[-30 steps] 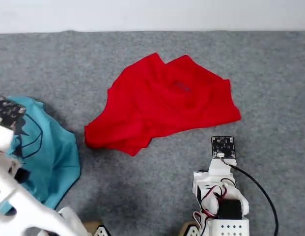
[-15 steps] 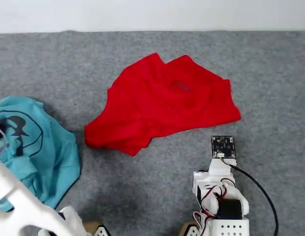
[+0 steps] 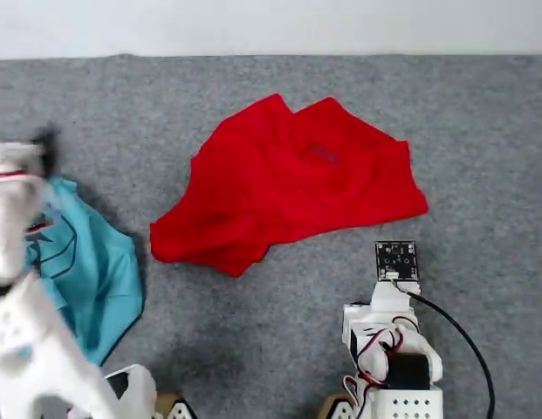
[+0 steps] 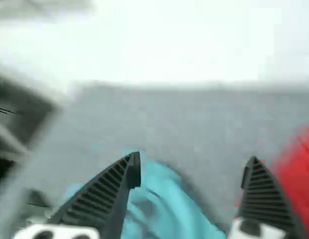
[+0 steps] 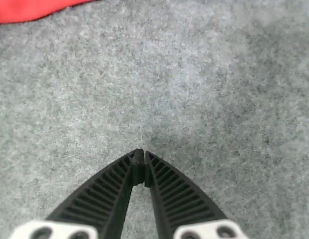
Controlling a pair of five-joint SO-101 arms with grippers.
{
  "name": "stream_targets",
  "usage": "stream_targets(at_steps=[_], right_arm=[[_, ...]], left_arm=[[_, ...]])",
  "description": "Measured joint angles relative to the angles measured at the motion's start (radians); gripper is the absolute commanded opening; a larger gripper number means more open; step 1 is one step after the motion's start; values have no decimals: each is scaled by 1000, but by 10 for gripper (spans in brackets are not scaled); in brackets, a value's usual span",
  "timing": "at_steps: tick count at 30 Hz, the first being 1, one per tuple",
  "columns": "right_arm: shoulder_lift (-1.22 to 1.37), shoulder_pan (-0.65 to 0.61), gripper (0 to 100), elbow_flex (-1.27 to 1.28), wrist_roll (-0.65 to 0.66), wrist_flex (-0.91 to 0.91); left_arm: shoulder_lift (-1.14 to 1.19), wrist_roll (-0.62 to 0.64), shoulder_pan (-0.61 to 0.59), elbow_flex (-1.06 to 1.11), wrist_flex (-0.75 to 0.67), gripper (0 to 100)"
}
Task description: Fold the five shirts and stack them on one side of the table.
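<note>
**Left gripper (image 4: 193,164) spread over teal shirt (image 3: 94,272); right gripper (image 5: 141,158) closed and empty**

The left gripper's ribbed fingers (image 4: 117,181) stand wide apart with nothing between them, above the crumpled teal shirt at the table's left edge; the right gripper's fingers (image 5: 119,191) meet tip to tip over bare grey felt (image 3: 480,131), holding nothing; the red shirt (image 3: 288,183) lies rumpled and unfolded mid-table, just beyond the right arm (image 3: 391,349) and apart from the teal one; the left arm (image 3: 22,349) partly covers the teal shirt.
</note>
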Motion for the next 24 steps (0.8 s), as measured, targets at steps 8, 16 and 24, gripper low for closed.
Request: stream_targets(at_steps=[8,16,24], right_arm=[[0,0,9,0,0,0],[0,0,9,0,0,0],[0,-25,9,0,0,0]], left_arm=[[249,-26,397,178,74,320],[651,-71,591,150,71,320],[861,-75,598,44,68,321]])
